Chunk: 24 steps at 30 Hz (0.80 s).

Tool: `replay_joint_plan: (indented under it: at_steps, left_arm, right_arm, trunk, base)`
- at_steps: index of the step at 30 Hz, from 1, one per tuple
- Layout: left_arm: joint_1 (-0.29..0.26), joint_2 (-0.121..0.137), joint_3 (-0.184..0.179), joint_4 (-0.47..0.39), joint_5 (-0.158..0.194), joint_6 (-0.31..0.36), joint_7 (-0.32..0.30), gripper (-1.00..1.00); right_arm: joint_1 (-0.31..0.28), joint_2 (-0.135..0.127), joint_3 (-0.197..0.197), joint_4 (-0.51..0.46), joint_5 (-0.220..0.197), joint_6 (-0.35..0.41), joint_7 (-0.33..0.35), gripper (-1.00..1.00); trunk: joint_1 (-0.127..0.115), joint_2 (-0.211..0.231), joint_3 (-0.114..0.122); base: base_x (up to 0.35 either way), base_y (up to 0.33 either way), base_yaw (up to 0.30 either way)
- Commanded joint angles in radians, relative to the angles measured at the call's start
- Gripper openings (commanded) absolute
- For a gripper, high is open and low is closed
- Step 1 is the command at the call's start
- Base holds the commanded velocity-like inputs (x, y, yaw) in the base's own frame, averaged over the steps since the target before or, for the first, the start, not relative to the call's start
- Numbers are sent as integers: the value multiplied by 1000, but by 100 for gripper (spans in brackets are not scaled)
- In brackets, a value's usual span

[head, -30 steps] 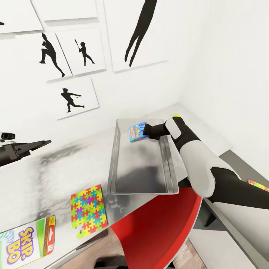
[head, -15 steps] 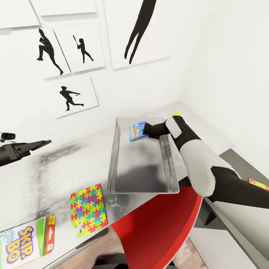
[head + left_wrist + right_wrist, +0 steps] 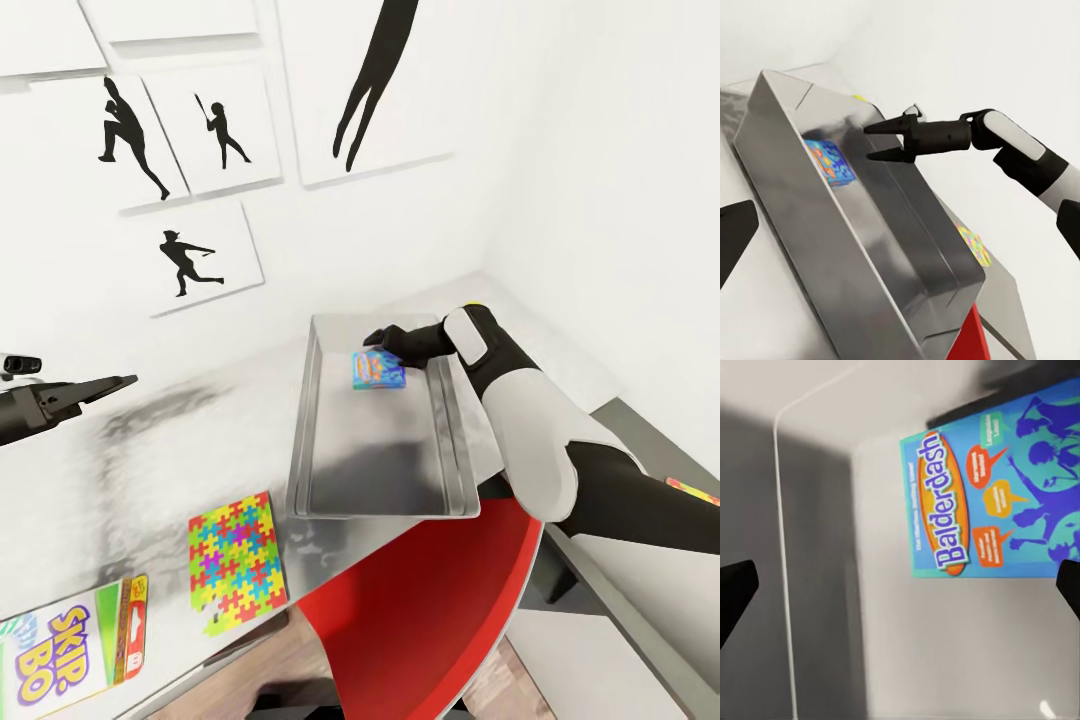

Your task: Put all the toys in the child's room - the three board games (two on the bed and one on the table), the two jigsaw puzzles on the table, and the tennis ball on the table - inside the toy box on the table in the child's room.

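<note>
The blue and orange board game (image 3: 378,371) (image 3: 997,510) lies flat on the floor of the grey toy box (image 3: 318,440) (image 3: 802,202), near its far end. My right gripper (image 3: 376,337) (image 3: 874,142) (image 3: 900,592) hovers just above it, open and holding nothing. Over the table's left part my left gripper (image 3: 120,382) is open and empty. On the marbled table (image 3: 150,450) a bright jigsaw puzzle (image 3: 237,562) lies in front of the box, with the white and green board game (image 3: 70,650) at the near left. A yellow tennis ball (image 3: 472,307) peeks out behind my right arm.
A red chair (image 3: 420,600) stands against the table's front edge below the toy box. A second jigsaw puzzle (image 3: 693,492) (image 3: 973,244) lies at the right beyond my right arm. Black silhouette pictures (image 3: 190,260) hang on the white wall behind.
My right gripper has opened and let go of the blue board game, which dropped flat onto the toy box floor. The gripper drew slightly up and away. The left arm stayed still.
</note>
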<state>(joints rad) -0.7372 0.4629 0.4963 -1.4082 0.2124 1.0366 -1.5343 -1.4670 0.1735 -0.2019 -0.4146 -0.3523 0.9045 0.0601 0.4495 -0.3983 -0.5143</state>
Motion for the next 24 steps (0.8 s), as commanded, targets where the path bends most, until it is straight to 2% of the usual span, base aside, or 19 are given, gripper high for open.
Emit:
replay_joint_plan:
  at_steps: [1, 9, 15, 18, 24]
  left_arm:
    - [0, 0, 0, 0, -1, 11, -4, 100]
    - [-1, 0, -1, 0, -1, 11, -4, 100]
    - [-1, -1, -2, 0, -1, 11, -4, 100]
    - [0, -1, -2, 0, -1, 11, -4, 100]
    - [1, -1, -4, 0, -1, 11, -3, 100]
  right_arm:
    - [-1, 1, -8, -1, 10, 8, 7, 100]
    - [-1, 1, -11, -4, 13, 15, 9, 100]
    - [-1, 1, -11, -20, 13, 16, 9, 100]
    - [1, 1, -9, -74, 13, 26, 11, 100]
    - [13, 1, -9, -263, 11, 136, 14, 100]
  trunk:
    - [1, -2, -1]
    - [1, -2, -1]
    - [1, -2, 4]
    - [1, -2, 9]
    - [1, -2, 19]
  base:
    - [0, 0, 0]
    - [-8, 0, 0]
    - [-131, -11, 0]
    - [-158, -64, 0]
    - [-57, -66, 0]
